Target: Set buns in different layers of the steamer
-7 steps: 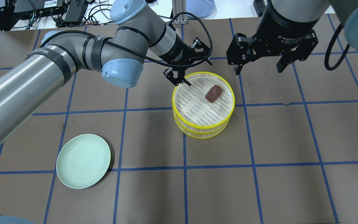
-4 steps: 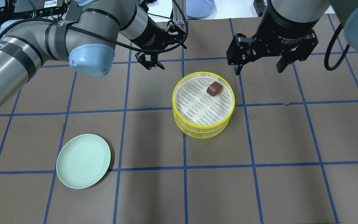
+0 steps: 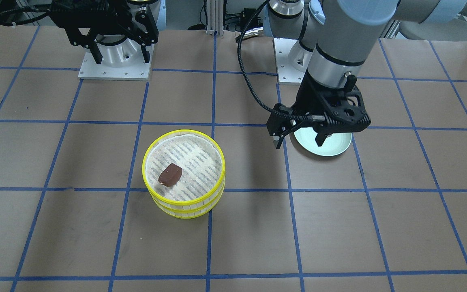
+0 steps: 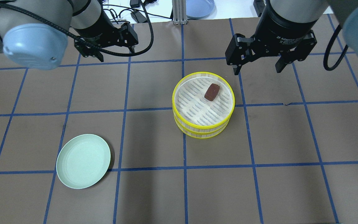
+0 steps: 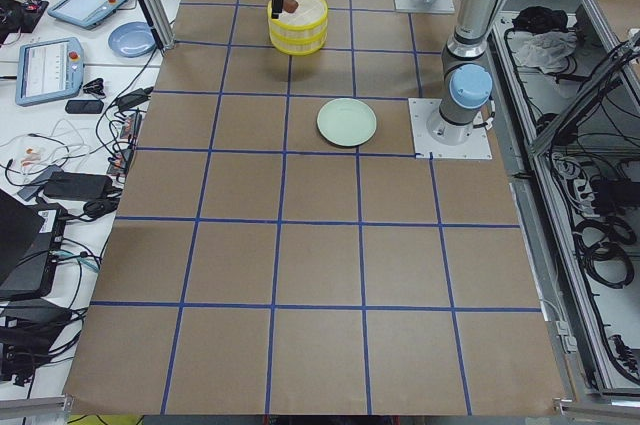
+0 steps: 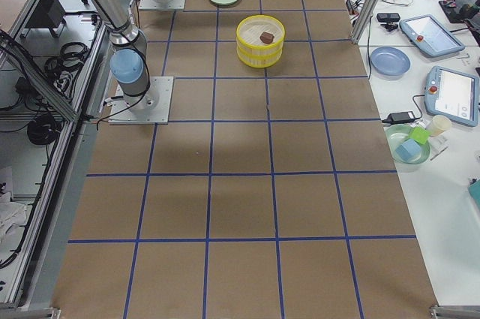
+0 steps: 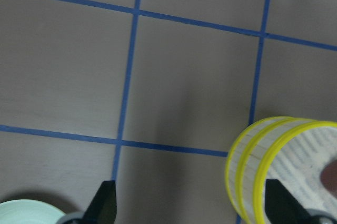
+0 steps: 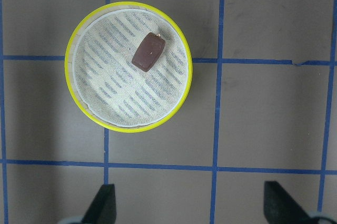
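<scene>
The two steamer layers (image 4: pixel 172 101) stand stacked in the middle of the table, yellow rims aligned. The dark reddish-brown bun (image 4: pixel 212 92) lies on the cloth of the top layer, towards its far right. It also shows in the front view (image 3: pixel 170 175) and in the right wrist view (image 8: pixel 148 51). The cream-yellow bun is not in view. My left gripper (image 4: pixel 116 53) is open and empty, up in the air left of the steamer. My right gripper (image 4: pixel 258 71) is open and empty, high above the steamer's far right.
An empty pale green plate (image 4: pixel 83 161) lies near left; in the front view (image 3: pixel 337 144) the left gripper (image 3: pixel 299 142) partly covers it. The left wrist view shows the steamer's side (image 7: pixel 257 176) at the lower right. Blue tape lines grid the brown table.
My left gripper has drawn back from the steamer's far-left rim and swung away to the left. The brown bun rocked a little in the top layer. The right gripper has stayed put.
</scene>
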Controlling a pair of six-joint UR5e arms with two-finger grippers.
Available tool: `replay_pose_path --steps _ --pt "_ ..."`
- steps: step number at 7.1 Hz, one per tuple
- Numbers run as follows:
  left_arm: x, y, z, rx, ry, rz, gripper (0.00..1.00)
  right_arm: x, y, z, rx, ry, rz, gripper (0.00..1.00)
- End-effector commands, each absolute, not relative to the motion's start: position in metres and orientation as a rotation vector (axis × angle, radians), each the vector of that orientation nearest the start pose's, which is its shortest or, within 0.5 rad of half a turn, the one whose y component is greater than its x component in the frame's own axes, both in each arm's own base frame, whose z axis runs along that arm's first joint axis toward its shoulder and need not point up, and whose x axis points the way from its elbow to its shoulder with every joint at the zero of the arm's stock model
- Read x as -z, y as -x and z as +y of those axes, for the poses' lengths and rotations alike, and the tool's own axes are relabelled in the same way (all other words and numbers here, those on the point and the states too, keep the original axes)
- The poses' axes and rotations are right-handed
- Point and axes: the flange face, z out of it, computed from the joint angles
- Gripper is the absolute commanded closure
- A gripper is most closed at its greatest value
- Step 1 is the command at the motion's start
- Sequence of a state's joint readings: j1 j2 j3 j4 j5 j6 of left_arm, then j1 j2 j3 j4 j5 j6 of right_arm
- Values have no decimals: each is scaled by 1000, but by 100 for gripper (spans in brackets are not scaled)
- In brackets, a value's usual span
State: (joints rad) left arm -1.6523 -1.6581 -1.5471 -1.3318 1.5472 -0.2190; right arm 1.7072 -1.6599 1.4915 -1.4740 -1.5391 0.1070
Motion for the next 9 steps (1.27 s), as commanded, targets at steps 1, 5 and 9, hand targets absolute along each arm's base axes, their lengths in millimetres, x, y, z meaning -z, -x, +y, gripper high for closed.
replay_pose_path --steps 1,5,9 --pt "-515 158 -487 201 175 3048 0 -559 -197 -433 103 47 3101 0" --pt "-544 158 -454 240 48 3098 0 -559 -193 -433 116 36 3136 0" --pt "-552 144 -449 234 44 3140 0 -559 -193 -433 111 33 3137 0"
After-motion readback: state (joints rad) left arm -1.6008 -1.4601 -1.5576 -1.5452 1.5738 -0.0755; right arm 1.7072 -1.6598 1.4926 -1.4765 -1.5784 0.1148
